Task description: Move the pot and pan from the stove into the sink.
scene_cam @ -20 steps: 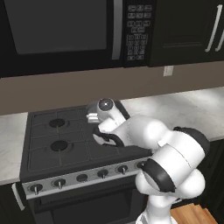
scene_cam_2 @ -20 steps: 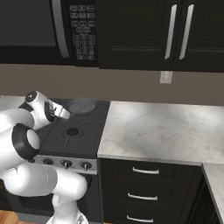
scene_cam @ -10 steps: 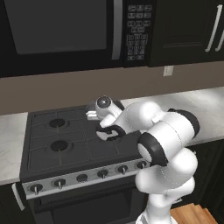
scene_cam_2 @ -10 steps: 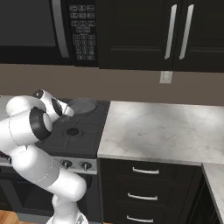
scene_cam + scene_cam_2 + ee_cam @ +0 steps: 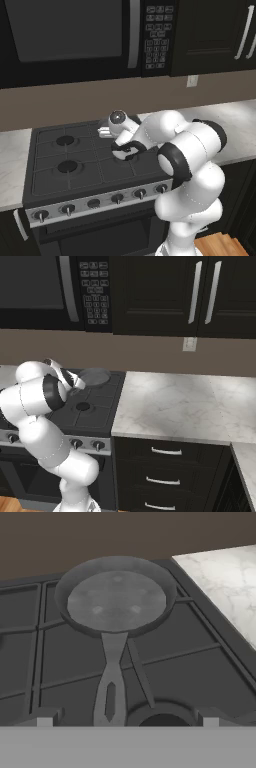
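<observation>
My hand [image 5: 106, 132] hangs low over the stove [image 5: 75, 165], its jaws spread as wide as they go and holding nothing. Straight ahead of it sits the pan [image 5: 116, 602], a shallow grey one with flared sides, resting on the grate of the far burner. Its thin handle [image 5: 111, 682] runs from the bowl back toward my hand, ending just in front of it, with a slot near the tip; I am not touching it. A round burner cap [image 5: 161, 718] lies below my hand, just right of the handle's end. Beyond the pan is the brown wall, and off to the right of it the marble tabletop [image 5: 225, 582] starts where the stove ends. From the right base view the pan [image 5: 94, 376] shows at the back corner of the stove beside that tabletop [image 5: 185, 406], with my hand close in front of it.
</observation>
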{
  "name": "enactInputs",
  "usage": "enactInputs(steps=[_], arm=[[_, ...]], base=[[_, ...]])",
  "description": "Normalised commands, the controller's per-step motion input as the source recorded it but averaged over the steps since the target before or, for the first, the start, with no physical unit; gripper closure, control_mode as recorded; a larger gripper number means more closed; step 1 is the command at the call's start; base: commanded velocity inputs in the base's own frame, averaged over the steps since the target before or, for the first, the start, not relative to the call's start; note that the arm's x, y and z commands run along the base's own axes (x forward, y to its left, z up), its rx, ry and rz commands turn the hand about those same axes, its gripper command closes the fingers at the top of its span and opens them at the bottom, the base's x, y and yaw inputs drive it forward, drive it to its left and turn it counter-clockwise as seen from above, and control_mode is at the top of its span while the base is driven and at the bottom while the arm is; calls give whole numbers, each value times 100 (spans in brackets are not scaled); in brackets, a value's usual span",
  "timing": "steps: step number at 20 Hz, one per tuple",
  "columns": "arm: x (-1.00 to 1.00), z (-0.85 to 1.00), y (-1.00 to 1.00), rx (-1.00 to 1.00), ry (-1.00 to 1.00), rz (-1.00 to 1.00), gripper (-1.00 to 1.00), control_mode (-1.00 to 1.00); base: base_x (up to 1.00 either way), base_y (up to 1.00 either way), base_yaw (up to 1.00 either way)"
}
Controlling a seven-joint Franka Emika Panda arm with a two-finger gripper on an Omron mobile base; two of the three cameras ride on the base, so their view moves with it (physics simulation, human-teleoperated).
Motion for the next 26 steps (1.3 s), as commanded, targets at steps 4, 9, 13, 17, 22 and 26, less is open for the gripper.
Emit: enactInputs(steps=[4,9,13,17,22,26], arm=[[34,-17,0,0,2,0,-100,-100],[32,-19,0,0,2,0,-100,-100],[11,-13,0,0,0,0,-100,-100],[0,0,0,0,0,0,-100,-100],[12,-9,13,0,0,0,-100,-100],[9,-8,12,0,0,0,-100,-100]], base=[[0,0,0],[0,0,0],[0,0,0],[0,0,0],[0,0,0],[0,0,0]])
